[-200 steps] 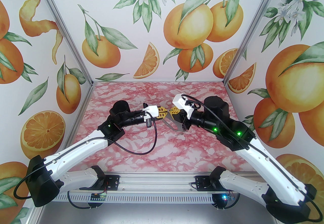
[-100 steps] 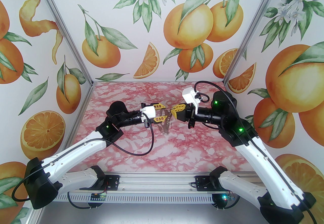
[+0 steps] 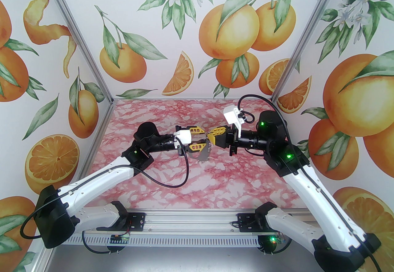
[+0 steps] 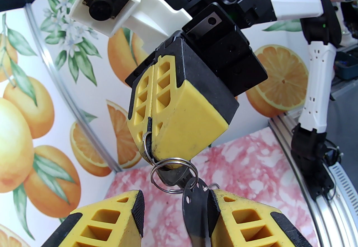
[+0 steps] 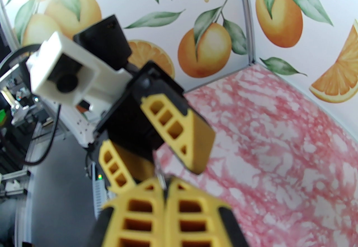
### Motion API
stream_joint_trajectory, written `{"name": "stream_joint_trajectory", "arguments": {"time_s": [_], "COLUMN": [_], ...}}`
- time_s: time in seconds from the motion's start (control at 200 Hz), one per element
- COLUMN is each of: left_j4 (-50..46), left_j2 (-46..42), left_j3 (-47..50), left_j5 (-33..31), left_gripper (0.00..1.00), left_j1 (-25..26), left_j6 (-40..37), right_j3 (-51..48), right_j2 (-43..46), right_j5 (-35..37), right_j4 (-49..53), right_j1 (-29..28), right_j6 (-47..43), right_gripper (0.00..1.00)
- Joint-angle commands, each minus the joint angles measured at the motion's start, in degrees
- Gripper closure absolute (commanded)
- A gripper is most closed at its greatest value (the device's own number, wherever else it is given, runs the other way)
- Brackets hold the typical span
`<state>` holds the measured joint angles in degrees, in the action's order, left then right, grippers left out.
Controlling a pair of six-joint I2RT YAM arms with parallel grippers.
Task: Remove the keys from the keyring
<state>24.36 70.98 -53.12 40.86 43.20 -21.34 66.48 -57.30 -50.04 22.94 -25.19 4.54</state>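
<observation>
Keyring (image 3: 202,157) and keys (image 3: 206,149) hang as one small grey bunch over the middle of the table (image 3: 160,172), straight below the spot where the two grippers meet tip to tip; from the top camera the bunch is too blurred to tell key from loop. Right gripper (image 4: 149,153) is clamped flat, its yellow tips pinching a small ring (image 4: 145,141) at the very top of the bunch; below that ring, in the left wrist view, hang a larger split ring (image 4: 173,174) and a dark flat piece (image 4: 195,212) with a small hole near its upper end; whether that piece is a key or part of the keyring I cannot tell. Left gripper (image 4: 176,198) has its jaws apart and holds nothing; the dark piece drops lengthwise into the gap, lying against the inner face of one finger while the other finger is well clear of it. The coming move turns on this, I judge: the piece's long axis runs down from the right gripper's pinch and along the left fingers, so the left arm is the nearer one to take it; closing there would catch its flat faces; the split ring sits just above the left fingertips and could be caught instead.
</observation>
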Motion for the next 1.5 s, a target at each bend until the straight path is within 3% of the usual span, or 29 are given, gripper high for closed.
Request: {"name": "stream_joint_trajectory", "arguments": {"time_s": [0.0, 0.47, 0.856, 1.496], "left_j4": [2.4, 5.9, 3.9, -1.2], "left_j2": [0.9, 2.2, 2.1, 2.0], "left_j3": [-2.3, -1.1, -1.4, -5.2], "left_j5": [-0.9, -3.9, -4.2, -6.7], "left_gripper": [0.58, 0.77, 0.9, 0.99], "left_j1": [0.3, 0.7, 0.7, 0.4], "left_j6": [0.6, 1.6, 0.8, 0.8], "right_j3": [0.1, 0.3, 3.9, 9.8], "right_j2": [-0.2, 0.0, 0.9, -1.6], "right_j5": [-0.9, 1.6, 7.3, 36.4], "right_j4": [-2.5, -0.8, 6.7, 23.1], "right_j1": [0.3, 0.3, -0.7, -18.8], "right_j6": [0.8, -0.3, -6.6, -23.8], "right_gripper": [1.0, 1.0, 1.0, 1.0]}}
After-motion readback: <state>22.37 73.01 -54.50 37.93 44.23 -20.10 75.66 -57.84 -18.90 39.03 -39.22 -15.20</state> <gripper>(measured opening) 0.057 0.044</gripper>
